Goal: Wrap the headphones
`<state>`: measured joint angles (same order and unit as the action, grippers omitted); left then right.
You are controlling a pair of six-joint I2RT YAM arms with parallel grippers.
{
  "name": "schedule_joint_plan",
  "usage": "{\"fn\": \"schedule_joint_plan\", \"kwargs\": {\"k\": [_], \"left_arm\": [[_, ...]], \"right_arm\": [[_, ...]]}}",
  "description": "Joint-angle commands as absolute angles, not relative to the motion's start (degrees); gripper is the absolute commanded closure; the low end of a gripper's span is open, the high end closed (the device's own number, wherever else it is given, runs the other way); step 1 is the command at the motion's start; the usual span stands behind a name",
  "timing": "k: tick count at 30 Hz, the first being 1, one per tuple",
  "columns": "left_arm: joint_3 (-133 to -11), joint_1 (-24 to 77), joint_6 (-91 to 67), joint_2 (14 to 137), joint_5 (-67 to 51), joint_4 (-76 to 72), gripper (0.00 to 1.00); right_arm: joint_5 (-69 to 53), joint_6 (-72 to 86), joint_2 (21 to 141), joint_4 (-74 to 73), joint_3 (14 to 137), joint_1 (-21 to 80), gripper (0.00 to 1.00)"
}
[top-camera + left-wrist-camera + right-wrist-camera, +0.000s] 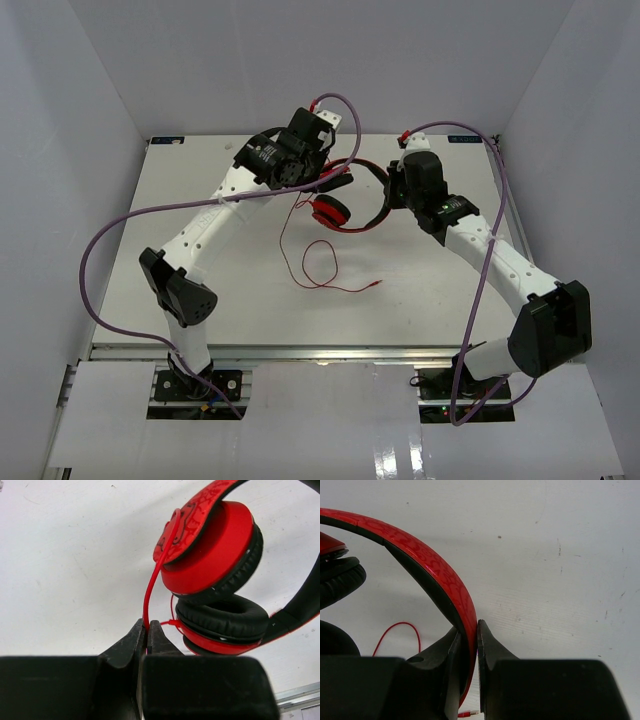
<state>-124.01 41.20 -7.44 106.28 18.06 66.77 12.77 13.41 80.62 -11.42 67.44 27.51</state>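
The red headphones (335, 205) are held above the white table at the back middle. My right gripper (469, 630) is shut on the red, black-edged headband (435, 565). My left gripper (147, 626) is shut on the thin red cord (155, 575) just left of the ear cups (215, 555). The cord runs up over the upper cup. In the top view the rest of the cord (315, 265) hangs down to the table, loops there, and ends in a plug (376, 285). The plug also shows in the right wrist view (469, 713).
Thick purple robot cables (120, 225) arc beside both arms (495, 250). White walls stand left, right and behind. The table's front edge is a metal rail (320, 352).
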Motion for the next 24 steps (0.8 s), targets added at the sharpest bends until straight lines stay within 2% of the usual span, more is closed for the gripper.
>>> {"fn": "schedule_joint_plan", "kwargs": {"k": [1,9,17,24], "left_arm": [[-124.03,42.27,-7.42,100.82,12.79,65.91,0.92],[-118.39,42.43,-15.29,98.14,-5.95,63.21,0.92],[-117.19,42.45,-18.08,98.75,-8.11,59.38,0.89],[-120.39,41.33,-19.40,102.75,-6.03,57.91,0.88]], "right_arm": [[14.32,14.41,79.53,-5.19,68.38,27.68,0.92],[14.24,16.19,81.51,-6.17,70.78,27.83,0.92],[12.71,17.81,83.05,-7.10,74.15,28.54,0.92],[11.37,18.13,80.35,-6.50,70.70,29.41,0.92]]}}
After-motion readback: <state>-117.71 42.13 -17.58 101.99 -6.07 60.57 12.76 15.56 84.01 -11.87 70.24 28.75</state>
